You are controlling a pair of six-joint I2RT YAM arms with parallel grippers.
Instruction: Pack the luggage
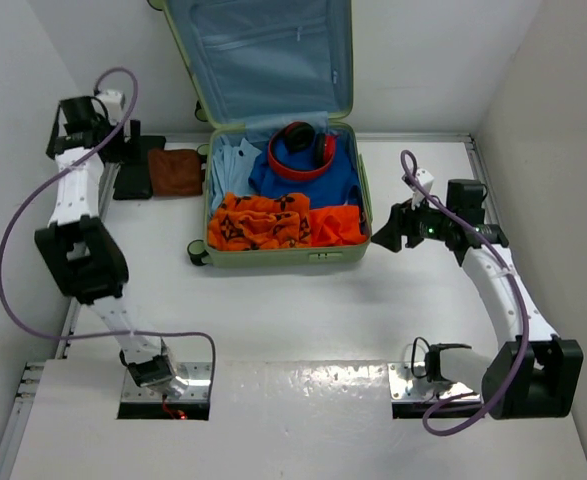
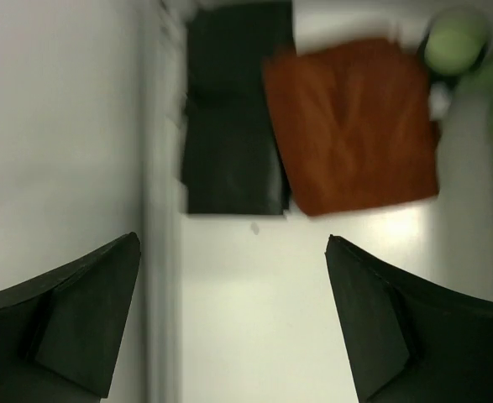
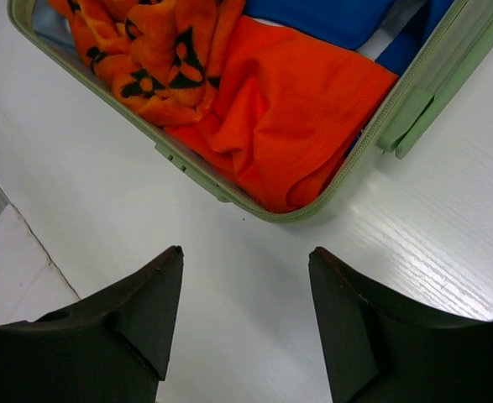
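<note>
The luggage (image 1: 283, 258), a pale green suitcase, lies open at the back of the table with its blue-lined lid standing up. Packed inside are red headphones (image 1: 301, 150), a blue garment (image 1: 308, 185), a pale blue shirt (image 1: 235, 165), an orange patterned cloth (image 1: 258, 220) and a plain orange garment (image 3: 296, 126). My left gripper (image 2: 233, 238) is open and empty over bare table just short of a black folded item (image 2: 233, 126) and a rust-brown folded cloth (image 2: 351, 126). My right gripper (image 3: 246, 248) is open and empty, just off the suitcase's front right corner (image 3: 414, 109).
The black item (image 1: 133, 180) and the rust-brown cloth (image 1: 176, 170) lie side by side left of the suitcase, close to the left wall. White walls enclose the table on the left, back and right. A table rail (image 2: 158, 168) runs along the left edge.
</note>
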